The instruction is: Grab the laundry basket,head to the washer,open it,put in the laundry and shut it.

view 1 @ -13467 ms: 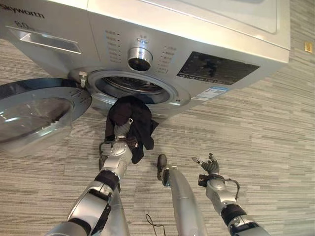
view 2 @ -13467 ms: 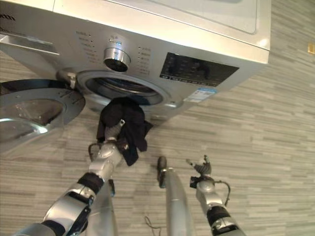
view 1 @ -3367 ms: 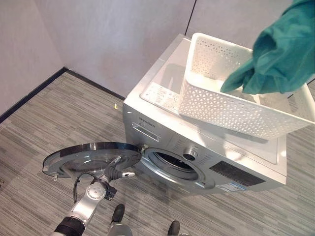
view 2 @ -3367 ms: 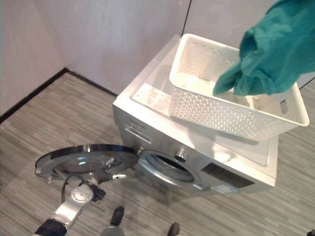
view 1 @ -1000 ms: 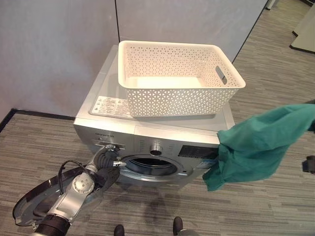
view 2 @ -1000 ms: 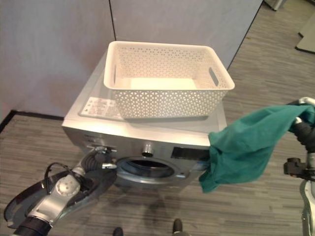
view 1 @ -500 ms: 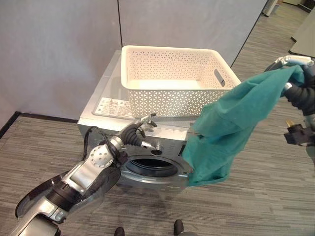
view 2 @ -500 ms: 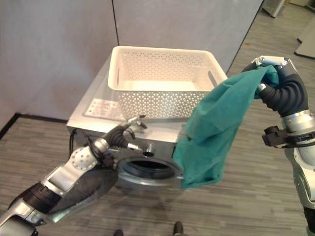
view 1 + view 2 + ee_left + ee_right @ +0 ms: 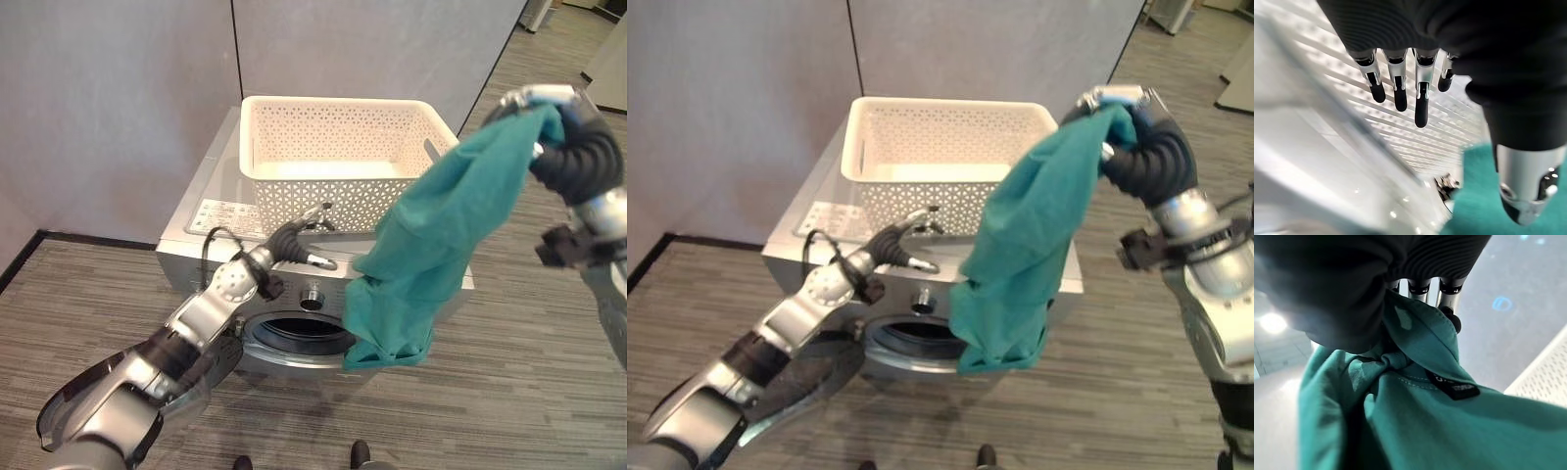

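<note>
A teal green cloth garment (image 9: 1019, 255) is being held up by the right hand (image 9: 1117, 108), whose fingers (image 9: 1448, 297) are curled round its top edge; the cloth is hanging down in front of the silver front-loading washing machine (image 9: 211, 230), covering part of its round opening. The white perforated plastic laundry basket (image 9: 333, 147) is sitting on top of the machine. The left hand (image 9: 304, 235) is being held with fingers (image 9: 1421, 100) straight and spread, just beside the basket's front wall, above the open round door (image 9: 108, 392)
</note>
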You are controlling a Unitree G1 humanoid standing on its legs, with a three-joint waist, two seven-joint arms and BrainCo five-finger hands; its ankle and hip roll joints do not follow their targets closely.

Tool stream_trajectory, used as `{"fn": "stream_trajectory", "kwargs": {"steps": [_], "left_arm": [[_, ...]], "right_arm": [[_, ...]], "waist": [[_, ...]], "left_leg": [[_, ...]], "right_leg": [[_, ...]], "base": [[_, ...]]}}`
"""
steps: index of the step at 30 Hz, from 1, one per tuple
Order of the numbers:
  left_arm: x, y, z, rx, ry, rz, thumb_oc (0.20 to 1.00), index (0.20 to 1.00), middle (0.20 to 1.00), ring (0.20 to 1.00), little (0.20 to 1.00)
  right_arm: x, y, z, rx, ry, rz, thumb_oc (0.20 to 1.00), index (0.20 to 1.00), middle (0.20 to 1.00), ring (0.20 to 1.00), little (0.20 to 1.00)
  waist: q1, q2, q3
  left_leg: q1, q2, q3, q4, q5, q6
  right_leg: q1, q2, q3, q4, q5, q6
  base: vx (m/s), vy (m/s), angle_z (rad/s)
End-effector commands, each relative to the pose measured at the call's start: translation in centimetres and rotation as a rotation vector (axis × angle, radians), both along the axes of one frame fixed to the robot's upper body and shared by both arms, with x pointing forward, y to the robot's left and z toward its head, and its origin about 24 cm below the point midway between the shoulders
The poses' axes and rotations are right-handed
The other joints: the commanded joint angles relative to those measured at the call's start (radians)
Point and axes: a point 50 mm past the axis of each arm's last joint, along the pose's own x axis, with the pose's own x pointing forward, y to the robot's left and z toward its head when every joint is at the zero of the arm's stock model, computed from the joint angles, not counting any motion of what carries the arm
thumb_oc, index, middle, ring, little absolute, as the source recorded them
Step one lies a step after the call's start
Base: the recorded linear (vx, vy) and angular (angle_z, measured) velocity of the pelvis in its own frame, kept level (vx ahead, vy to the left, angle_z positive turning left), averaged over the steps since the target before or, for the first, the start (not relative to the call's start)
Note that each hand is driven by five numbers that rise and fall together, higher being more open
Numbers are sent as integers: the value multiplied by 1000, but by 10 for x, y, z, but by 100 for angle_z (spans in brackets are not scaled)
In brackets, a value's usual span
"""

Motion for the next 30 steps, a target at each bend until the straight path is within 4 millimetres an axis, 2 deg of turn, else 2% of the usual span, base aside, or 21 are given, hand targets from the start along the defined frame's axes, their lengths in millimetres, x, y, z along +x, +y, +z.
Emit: {"fn": "stream_trajectory", "kwargs": {"steps": [1, 7, 13, 19, 24, 25, 28, 29, 30], "left_arm": [[17, -13, 37, -65, -71, 7, 1000, 1000, 1000, 1000, 1000], [27, -38, 41, -110, 4, 3, 1000, 1000, 1000, 1000, 1000], [30, -49, 40, -140, 73, -10, 1000, 1000, 1000, 1000, 1000], [26, -68, 57, -157, 56, -86, 1000, 1000, 1000, 1000, 1000], [24, -77, 64, -174, 51, -111, 1000, 1000, 1000, 1000, 1000], [21, -85, 68, -217, 64, -134, 1000, 1000, 1000, 1000, 1000], [21, -87, 69, -239, 70, -133, 1000, 1000, 1000, 1000, 1000], [21, -88, 69, -247, 76, -134, 536, 536, 536, 536, 536], [22, -88, 69, -282, 89, -124, 464, 464, 464, 464, 464]], "right_arm": [[-5, 3, 46, 57, -147, 12, 200, 200, 200, 200, 200], [10, 17, 53, 71, -117, 34, 200, 200, 200, 200, 200], [20, 27, 49, 72, -76, 52, 200, 200, 200, 200, 200], [37, 41, 48, 80, -18, 67, 200, 200, 200, 200, 200], [46, 52, 49, 83, -2, 77, 200, 200, 200, 200, 200], [53, 65, 47, 110, 29, 113, 200, 200, 200, 200, 200], [55, 69, 46, 126, 34, 126, 200, 200, 200, 200, 200], [56, 71, 45, 138, 41, 133, 200, 200, 200, 200, 200], [58, 73, 43, 158, 50, 138, 200, 200, 200, 200, 200]], "waist": [[27, -31, -37], [22, -23, -32], [18, -14, -27], [16, -9, -26], [15, -6, -26], [15, -6, -25], [13, -5, -24], [13, -5, -24], [12, -6, -24]], "left_leg": [[2, 6, -18, 4, -92, 48], [-2, 3, -26, 4, -86, 49], [-3, 0, -28, 4, -82, 48], [-4, 0, -26, 4, -80, 47], [-3, 0, -25, 4, -80, 47], [0, 2, -20, 4, -81, 47], [1, 2, -17, 4, -81, 47], [1, 2, -16, 4, -82, 47], [1, 2, -14, 4, -82, 48]], "right_leg": [[14, -12, -27, 141, -102, 13], [16, -15, -36, 150, -103, 11], [15, -16, -41, 158, -103, 10], [11, -18, -42, 164, -103, 11], [9, -17, -40, 165, -103, 10], [6, -15, -33, 165, -102, 8], [5, -15, -30, 165, -103, 8], [4, -15, -28, 165, -103, 8], [4, -16, -27, 165, -103, 7]], "base": [[0, 0, 0], [-2, 1, 1], [-11, 7, 8], [-4, 2, 1], [0, 0, 0], [0, 0, 0], [0, 0, 0], [0, 0, 0], [0, 0, 0]]}}
